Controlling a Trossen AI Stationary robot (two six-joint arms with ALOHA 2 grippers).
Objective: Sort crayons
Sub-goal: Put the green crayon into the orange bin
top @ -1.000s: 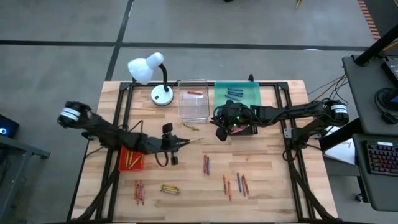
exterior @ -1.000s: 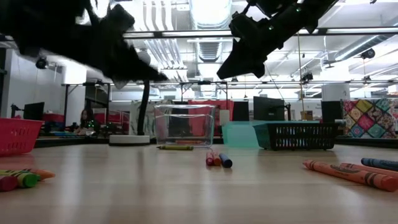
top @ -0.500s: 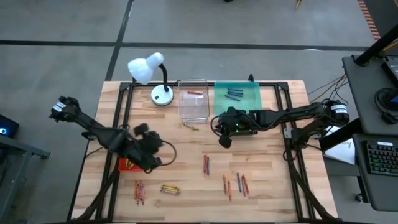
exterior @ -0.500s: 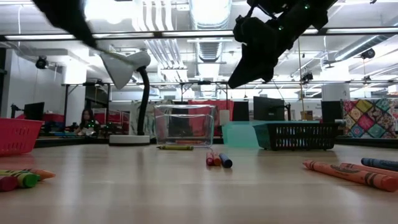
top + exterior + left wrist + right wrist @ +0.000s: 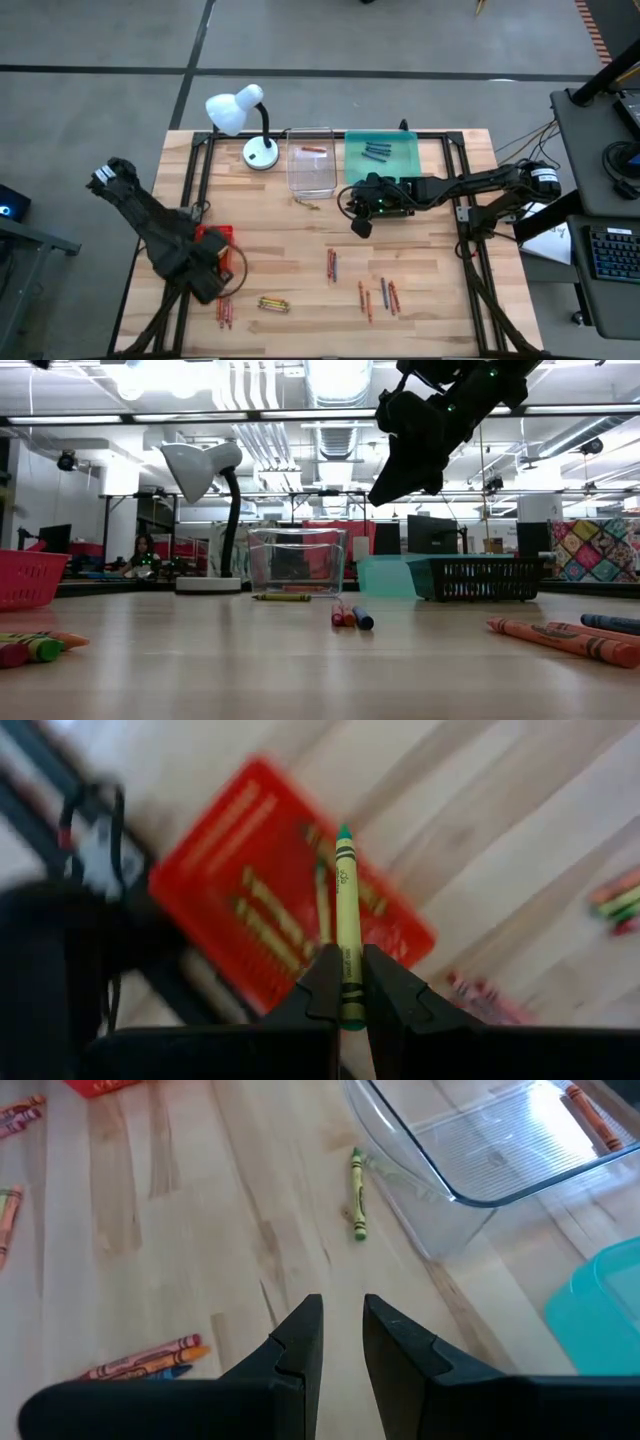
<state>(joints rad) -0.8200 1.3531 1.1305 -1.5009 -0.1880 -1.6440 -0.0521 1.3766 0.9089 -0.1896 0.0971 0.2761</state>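
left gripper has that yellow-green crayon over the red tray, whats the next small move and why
Probably lower a little and open the fingers. The left gripper is shut on a yellow-green crayon whose tip points over the red tray, which already holds similar yellowish crayons. Released there, it should land with them. The right gripper waits open above the table, near the clear tray.
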